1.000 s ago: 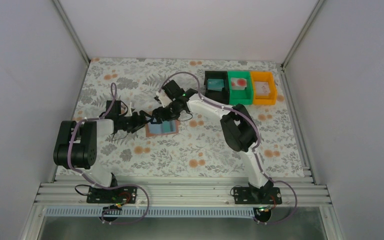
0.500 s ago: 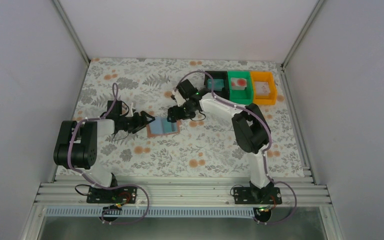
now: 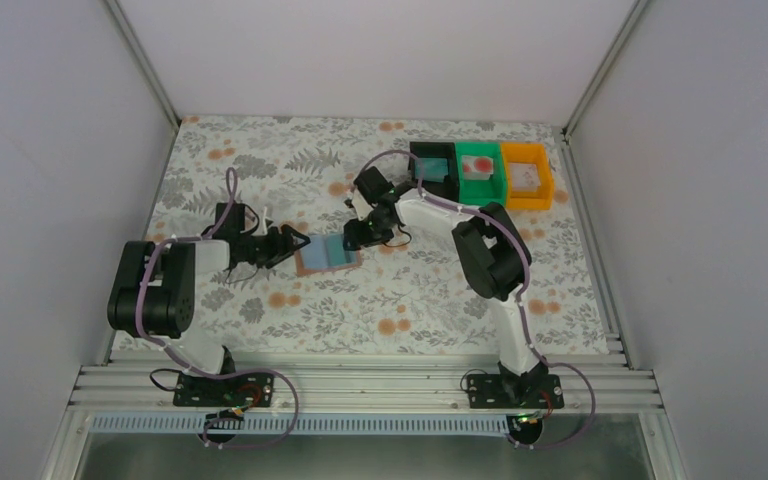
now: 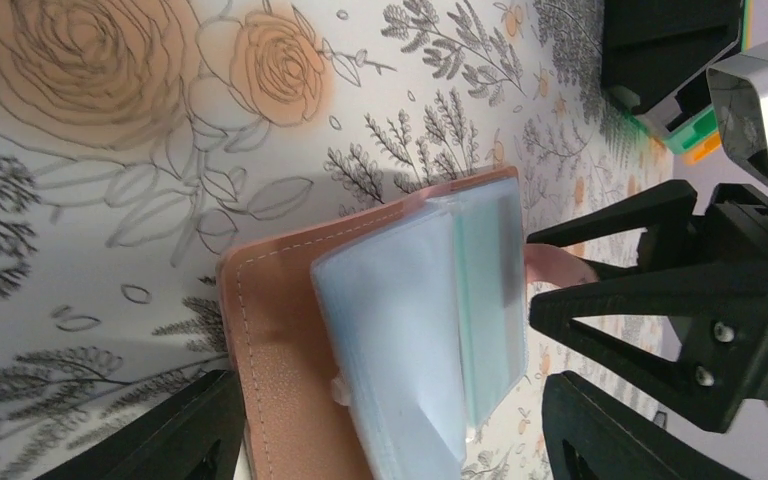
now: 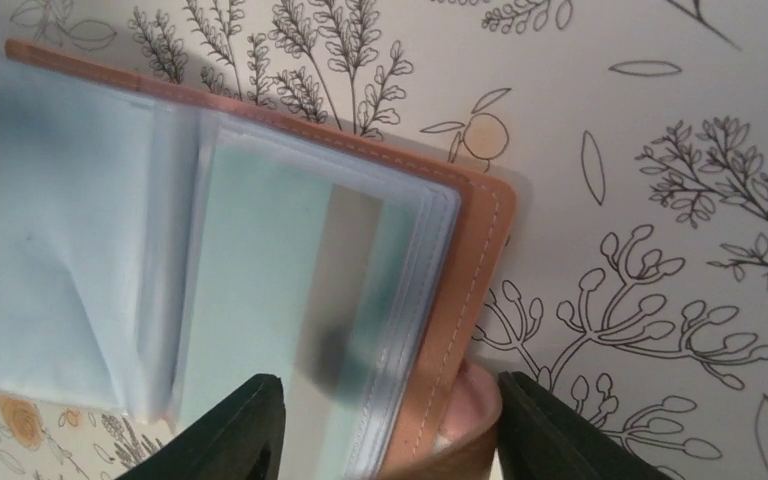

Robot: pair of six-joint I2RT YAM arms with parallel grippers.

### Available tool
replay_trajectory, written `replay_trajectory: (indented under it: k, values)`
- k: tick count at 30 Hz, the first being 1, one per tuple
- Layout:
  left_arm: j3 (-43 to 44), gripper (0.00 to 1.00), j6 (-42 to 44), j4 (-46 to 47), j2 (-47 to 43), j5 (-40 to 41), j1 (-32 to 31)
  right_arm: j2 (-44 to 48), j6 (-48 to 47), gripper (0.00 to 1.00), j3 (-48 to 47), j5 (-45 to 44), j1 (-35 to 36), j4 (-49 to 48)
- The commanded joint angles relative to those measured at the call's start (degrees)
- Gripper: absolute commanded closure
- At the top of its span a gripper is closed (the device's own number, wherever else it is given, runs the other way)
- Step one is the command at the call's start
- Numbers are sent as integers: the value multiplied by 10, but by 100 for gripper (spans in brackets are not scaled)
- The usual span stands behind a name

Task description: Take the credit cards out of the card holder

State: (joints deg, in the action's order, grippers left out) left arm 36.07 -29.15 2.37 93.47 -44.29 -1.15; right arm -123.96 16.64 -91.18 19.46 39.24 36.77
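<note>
Floral tablecloth point(image 3: 260, 170) on the table, plain white walls around. Right gripper point(image 3: 352, 238) sits at the card holder point(image 3: 328, 255) on its right edge, jaws spread apart, nothing clamped. In the right wrist view the two fingers point(image 5: 245, 430) straddle the holder's salmon corner and a pink strap tab point(image 5: 465, 400) that lies between them; can't tell if either finger touches. Left gripper point(image 3: 298, 243) is at the holder's left edge, jaws wide, gripping nothing; the holder's near end lies between its fingers point(image 4: 190, 430) in the left wrist view.

Holder lies open and flat on the cloth, salmon outside down, light blue sleeves up, one sleeve flap lifted a bit. One teal card point(image 5: 260, 300) sits inside a clear pocket on the half of the holder nearest the right gripper.

Past the holder on the right gripper's side, well apart from it, three bins stand in a touching row: black bin point(image 3: 438, 190) nearest the holder with a teal card point(image 3: 425, 168) in it, then green bin point(image 3: 482, 192) with a white red-marked card point(image 3: 478, 165), then orange bin point(image 3: 528, 200) farthest out with a whitish card point(image 3: 526, 177).
</note>
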Motion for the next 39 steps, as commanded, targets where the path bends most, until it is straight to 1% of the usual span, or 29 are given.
replay_trajectory:
  k: [1,3,9,15,18,20,21,22,26,27,31,33,37,39]
  values:
    - [-22,28,-6,-1,18,-12,-16,-3,1,51,9,12,1,-5]
    - [-20,33,-8,4,24,-21,-25,-5,1,59,7,25,1,-10]
    - [-5,41,-6,4,48,-39,-31,-6,7,71,2,78,6,-28]
    - [-4,42,-8,14,40,-50,-36,-2,12,82,-1,110,10,-38]
    - [-4,44,-11,20,38,-61,-40,5,16,92,-2,133,10,-49]
    - [-2,49,-11,22,37,-65,-44,11,18,95,-3,140,10,-53]
    - [-1,54,-11,23,37,-69,-45,14,19,96,-3,141,10,-55]
    - [-1,58,-11,25,37,-72,-46,17,19,96,-3,140,11,-56]
    - [5,90,-5,22,36,-80,-47,28,16,96,1,139,9,-54]
    - [8,96,-2,19,35,-80,-47,32,15,95,4,140,8,-54]
    - [12,98,9,17,21,-91,-47,58,8,95,24,143,-1,-63]
    - [28,98,32,-1,8,-94,-47,78,-3,84,41,145,-7,-68]
    - [89,98,119,-80,-44,-93,-47,138,-25,58,98,141,-31,-90]
    - [140,98,183,-133,-70,-93,-48,183,-31,51,129,142,-54,-112]
